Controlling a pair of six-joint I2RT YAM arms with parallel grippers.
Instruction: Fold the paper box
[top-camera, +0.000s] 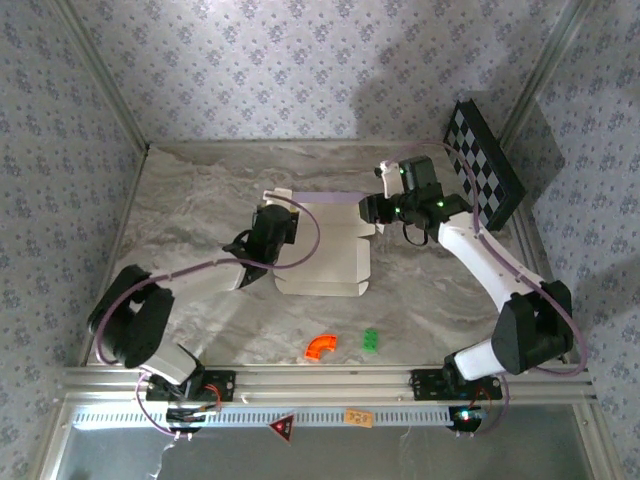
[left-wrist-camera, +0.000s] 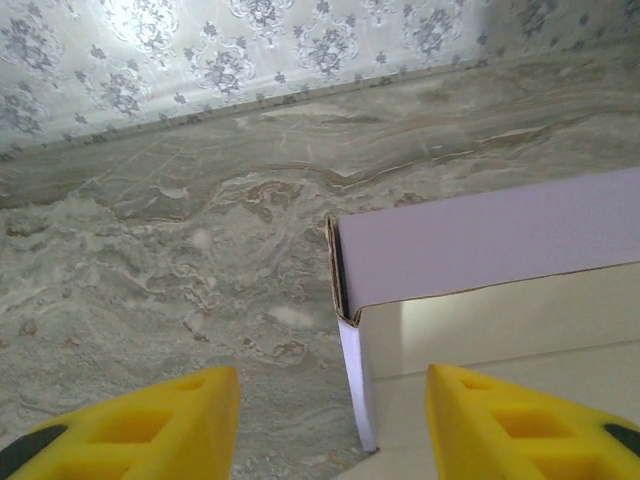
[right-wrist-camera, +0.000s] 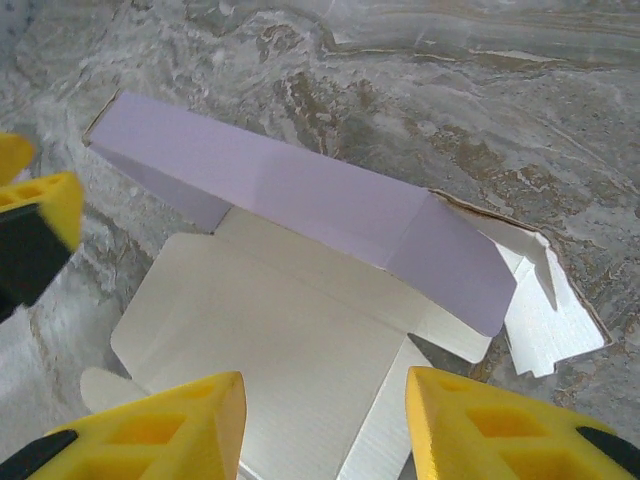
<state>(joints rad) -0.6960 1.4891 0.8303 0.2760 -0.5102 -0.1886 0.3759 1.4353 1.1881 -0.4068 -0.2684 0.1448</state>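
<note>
My left hand (left-wrist-camera: 330, 388) stood with its fingers (left-wrist-camera: 150, 425) parted and nothing between them. Just ahead of the gap sat a corner of the box (left-wrist-camera: 480, 240), with one short white side standing upright and running toward me, clear of both pads. From that corner the lilac flap ran off to the hand's right, raised and leaning over the white floor of the sheet. To the left and beyond lay bare bench (left-wrist-camera: 150, 230).

My right hand (right-wrist-camera: 325, 385) was parted too and held nothing, hovering over the opposite end of the box. The flat white panel lay directly beneath its fingers. Farther out the same long lilac flap stood tilted, its end tab bent round the corner. A loose white side flap lay flat on the bench further to the hand's right.

I judged the fold about half done: the far side was up, but the ends were not locked and the near panels lay flat. The next move, as I read it, called for one hand to steady the raised flap. The other would then tuck the end tab inside and lift the side flap over it.
</note>
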